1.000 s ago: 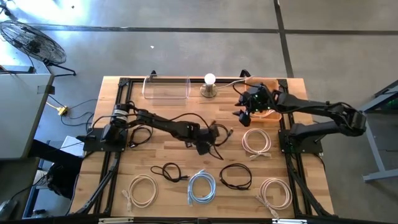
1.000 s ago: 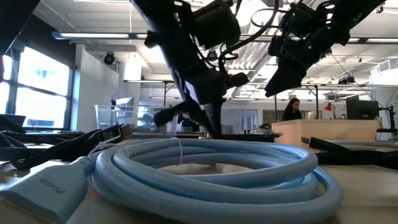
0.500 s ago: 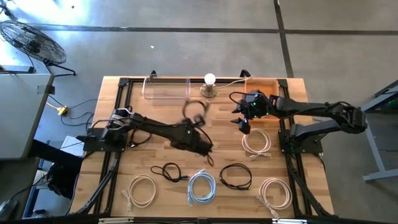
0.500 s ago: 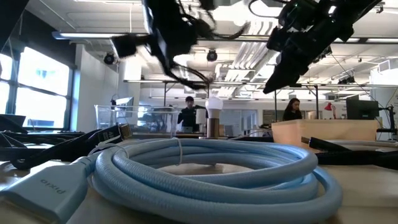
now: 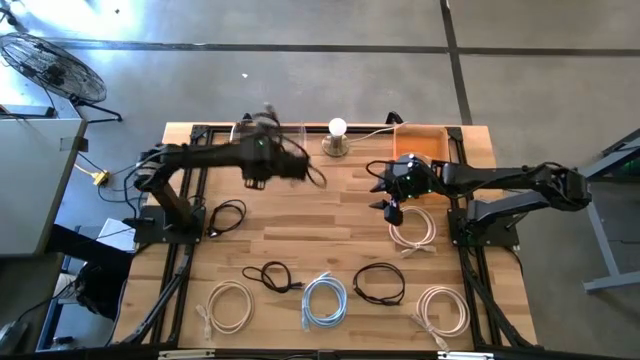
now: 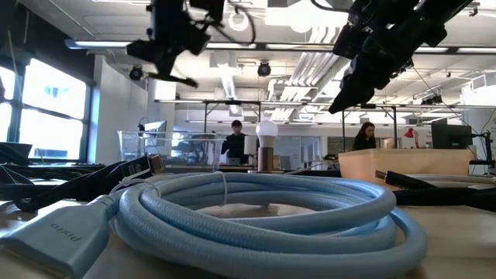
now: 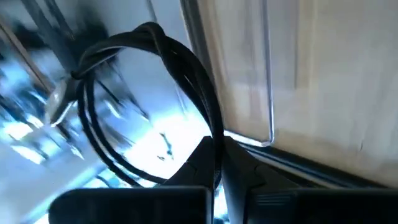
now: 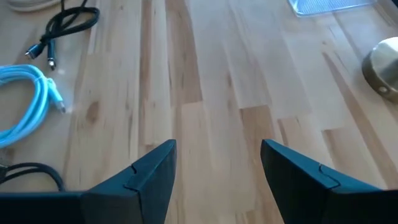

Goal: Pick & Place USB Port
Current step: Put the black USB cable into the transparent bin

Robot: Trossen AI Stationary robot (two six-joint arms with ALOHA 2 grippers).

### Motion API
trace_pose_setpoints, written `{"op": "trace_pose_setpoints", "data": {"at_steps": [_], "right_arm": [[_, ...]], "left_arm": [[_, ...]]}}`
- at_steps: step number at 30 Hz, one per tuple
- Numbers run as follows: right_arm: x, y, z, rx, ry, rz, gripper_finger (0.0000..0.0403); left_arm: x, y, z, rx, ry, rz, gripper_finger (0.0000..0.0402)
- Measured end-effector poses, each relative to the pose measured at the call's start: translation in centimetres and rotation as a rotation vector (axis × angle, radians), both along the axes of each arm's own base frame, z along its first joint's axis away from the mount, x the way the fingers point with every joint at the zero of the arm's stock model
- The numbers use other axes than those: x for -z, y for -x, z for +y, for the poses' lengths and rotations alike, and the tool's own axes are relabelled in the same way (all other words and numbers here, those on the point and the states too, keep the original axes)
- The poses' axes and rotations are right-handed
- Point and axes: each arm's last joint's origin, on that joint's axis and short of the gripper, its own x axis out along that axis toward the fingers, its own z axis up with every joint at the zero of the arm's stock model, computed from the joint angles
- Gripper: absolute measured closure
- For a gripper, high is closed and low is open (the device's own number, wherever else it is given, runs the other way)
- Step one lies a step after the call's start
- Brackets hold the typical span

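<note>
My left gripper [image 5: 262, 150] is high over the far-left part of the table, next to the clear plastic container [image 5: 268, 142], and is shut on a coiled black USB cable [image 5: 303, 172]. The left wrist view shows that coil [image 7: 186, 68] ahead of the fingers, with the container's wall [image 7: 264, 74] behind it. My right gripper [image 5: 389, 200] is open and hovers over bare wood, just on the far side of a white cable coil [image 5: 412, 228]. In the right wrist view [image 8: 217, 168] its fingers are spread with nothing between them. My left gripper pinches the black cable coil between its two fingers at one side of the loop [image 7: 216, 149], several strands together. The coil is lifted clear of the table and sticks out beyond the fingertips. Blur hides the angle of approach.
A lamp with a white bulb [image 5: 337, 128] stands at the far edge, with an orange box [image 5: 432, 140] to its right. Loose coils lie near the front: light blue [image 5: 324, 300], white [image 5: 228, 305] [image 5: 443, 308], black [image 5: 272, 277] [image 5: 380, 283] [image 5: 228, 215].
My left arm has swung fast from the table's middle up and toward the far-left, carrying the black cable coil clear of the table to the clear container. My right gripper has moved from the orange box toward the near edge and a little left, staying open.
</note>
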Motion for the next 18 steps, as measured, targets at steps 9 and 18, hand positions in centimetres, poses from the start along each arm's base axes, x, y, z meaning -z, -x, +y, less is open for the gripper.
{"op": "trace_pose_setpoints", "data": {"at_steps": [9,18], "right_arm": [[0.0,-0.1,0.3,0.026,0.045,0.003,0.0177],[-0.1,-0.1,0.3,0.029,0.047,0.001,0.0177]], "left_arm": [[1.8,3.6,6.7,-0.113,0.293,-0.257,0.0398],[5.0,2.7,8.7,-0.021,0.391,-0.380,0.0398]]}}
